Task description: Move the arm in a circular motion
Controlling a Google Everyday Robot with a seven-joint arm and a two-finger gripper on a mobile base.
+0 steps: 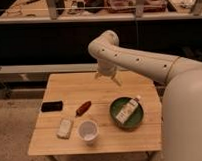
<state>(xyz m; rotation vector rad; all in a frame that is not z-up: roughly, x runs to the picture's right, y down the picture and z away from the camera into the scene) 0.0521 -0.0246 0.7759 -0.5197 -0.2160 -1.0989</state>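
Observation:
The cream-white arm (144,61) of thick rounded segments with small dark holes reaches in from the right, over the far side of a wooden table (69,86). It bends down at an elbow (106,45) and ends in a small pronged gripper (108,77). The gripper hangs above the table's far middle and holds nothing that I can see.
On the table lie a black flat object (52,105), a red item (84,107), a pale packet (65,128), a white cup (88,131) and a green bowl (115,107) holding a bottle (127,110). The robot's body (188,117) fills the right side. A pale frame with a dark gap stands behind.

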